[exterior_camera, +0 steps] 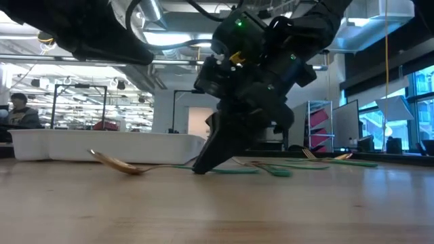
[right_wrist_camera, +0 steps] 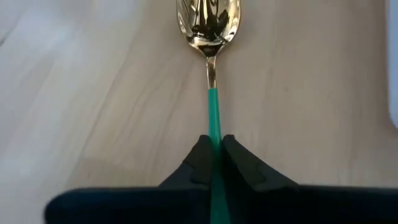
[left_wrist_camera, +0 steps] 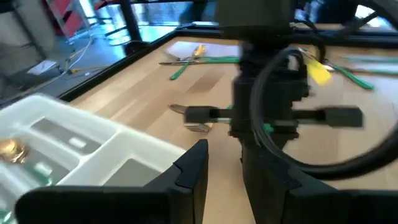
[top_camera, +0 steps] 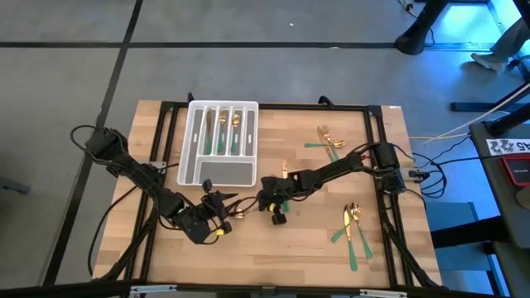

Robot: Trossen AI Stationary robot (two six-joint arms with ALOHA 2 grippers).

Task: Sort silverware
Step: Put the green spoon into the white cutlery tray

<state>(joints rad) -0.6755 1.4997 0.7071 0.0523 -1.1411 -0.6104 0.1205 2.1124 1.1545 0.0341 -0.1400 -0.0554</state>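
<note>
Just in front of the white compartmented plastic tray (top_camera: 219, 141), on the pale wooden worktop (top_camera: 315, 240), the right claw (right_wrist_camera: 215, 148) is pinching the slim green handle of a small spoon with a shiny gold bowl (right_wrist_camera: 208, 22), its two dark fingers closed tight on the handle partway down from the neck. The spoon is lying flat with its bowl resting on the wood, pointing toward the left claw (left_wrist_camera: 222, 163), which is hovering near the tray's front end with its fingers standing narrowly apart and holding nothing that I can see. Judging by its finger-thin build, the spoon is probably behaving as a light, rigid piece; the polished gold bowl is likely slippery and curved, so the straight green handle is looking like the better place to grip, and a hold nearer the middle would probably keep it from swinging when lifted. Several other gold-headed, green-handled pieces are already standing in the tray's long slots (top_camera: 224, 124). More loose silverware is waiting in two small clusters well to the right of the tray, one group (top_camera: 328, 141) level with it, the other (top_camera: 354, 225) nearer the worktop's front edge.
</note>
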